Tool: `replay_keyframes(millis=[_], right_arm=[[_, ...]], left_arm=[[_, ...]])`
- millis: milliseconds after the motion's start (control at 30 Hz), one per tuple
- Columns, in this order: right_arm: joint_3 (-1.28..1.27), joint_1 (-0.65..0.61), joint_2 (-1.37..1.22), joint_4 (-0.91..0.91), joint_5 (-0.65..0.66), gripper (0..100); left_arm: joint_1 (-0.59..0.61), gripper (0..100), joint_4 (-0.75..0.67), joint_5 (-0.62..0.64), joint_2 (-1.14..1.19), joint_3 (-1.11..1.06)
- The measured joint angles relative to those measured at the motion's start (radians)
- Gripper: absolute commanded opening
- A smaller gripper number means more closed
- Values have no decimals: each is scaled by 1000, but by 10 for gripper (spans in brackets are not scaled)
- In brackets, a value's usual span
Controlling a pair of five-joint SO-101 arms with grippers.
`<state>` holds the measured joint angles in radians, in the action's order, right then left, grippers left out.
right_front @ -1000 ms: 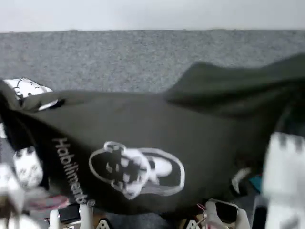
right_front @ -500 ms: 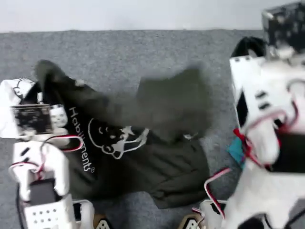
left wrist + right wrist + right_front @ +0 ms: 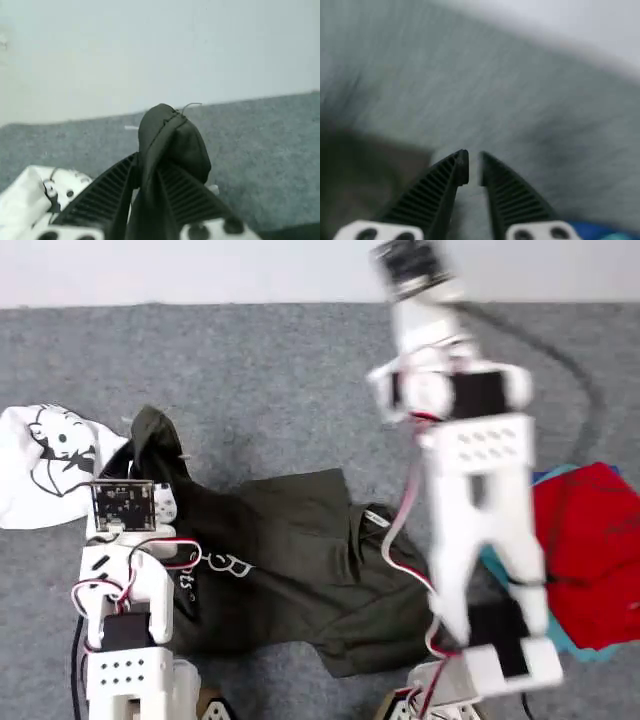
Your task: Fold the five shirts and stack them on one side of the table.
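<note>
Left jaws clamped on a bunched corner of the green shirt, centre-left of the high view, just beside the white shirt at the left edge. Rest of the green shirt lies crumpled lower centre, hem near the bottom edge. Right arm stands over centre-right; right jaws almost together, gripping nothing. Red shirt sits on a teal shirt at the right edge. Counter shows open across the upper frame to its far edge at the wall.
</note>
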<state>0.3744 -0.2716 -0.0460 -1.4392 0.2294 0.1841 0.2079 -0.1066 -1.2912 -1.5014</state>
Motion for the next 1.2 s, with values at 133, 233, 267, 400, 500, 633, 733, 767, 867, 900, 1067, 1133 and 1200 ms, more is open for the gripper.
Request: replay_keyframes(millis=[133,233,267,400,500,633,733,767,867,900,1067,1133,1200], right_arm=[[-17,-161,-137,-189,12,229],[-23,-241,-155,-301,91,205],[-23,-252,-155,-310,115,204],[-54,-250,-190,-281,178,204],[-60,-244,-262,-161,183,205],[-60,-199,-419,-20,172,203],[-61,-180,-517,60,172,201],[-60,-178,-539,83,172,201],[-32,-181,-592,121,172,191],[-23,-183,-606,126,172,177],[37,-173,-684,170,169,74],[63,-167,-710,190,169,30],[87,-164,-729,199,169,9]], left_arm=[[20,13,0,-64,0,-40],[44,13,0,-114,0,-41],[48,13,0,-118,0,-41],[52,13,18,-126,0,-41],[52,13,63,-126,0,-41],[52,13,101,-126,0,-41],[52,13,103,-126,0,-41],[52,13,103,-126,0,-41],[52,13,103,-126,0,-41],[52,13,103,-126,0,-41],[52,13,103,-127,0,-41],[52,13,103,-129,0,-41],[52,13,103,-129,0,-41]])
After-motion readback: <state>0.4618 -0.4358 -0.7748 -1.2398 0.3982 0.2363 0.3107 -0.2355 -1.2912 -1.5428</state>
